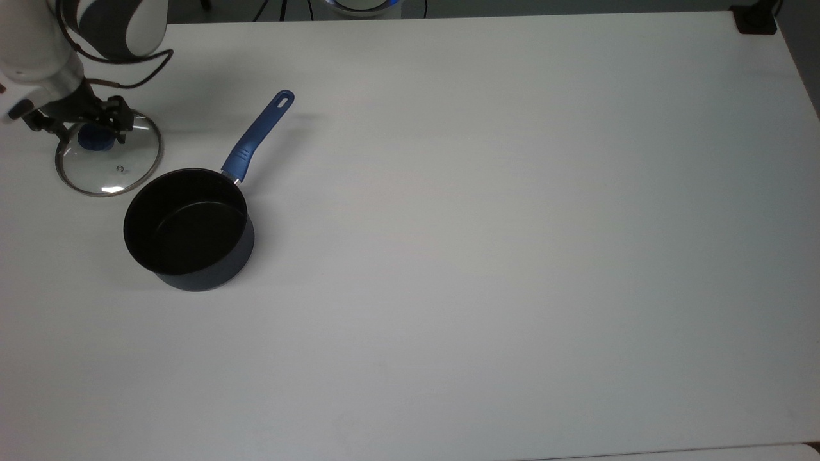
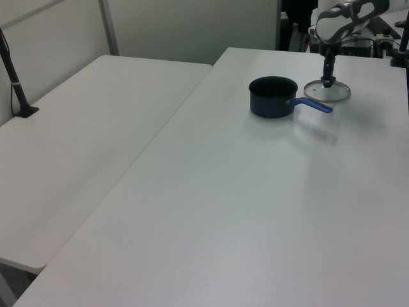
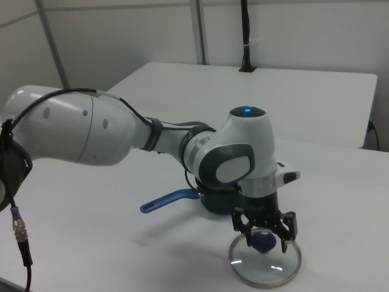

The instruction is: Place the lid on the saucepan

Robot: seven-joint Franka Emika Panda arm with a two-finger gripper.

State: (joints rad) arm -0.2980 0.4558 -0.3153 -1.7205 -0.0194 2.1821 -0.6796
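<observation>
- The white surface [image 1: 487, 256] spreads wide and bare across the top view.
- A black block [image 1: 756, 20] sits on the surface's far corner at the top view's right.
- A round blue-lit base [image 1: 362, 5] peeks in just past the surface's far edge in the top view.
- A second white table [image 2: 83, 147] stands edge to edge with the surface on the left view's left.
- A black pole [image 2: 14, 77] rises from a clamp on the second table, away from the surface.
- Pale partition walls [image 2: 192, 29] stand behind the surface in the left view.
</observation>
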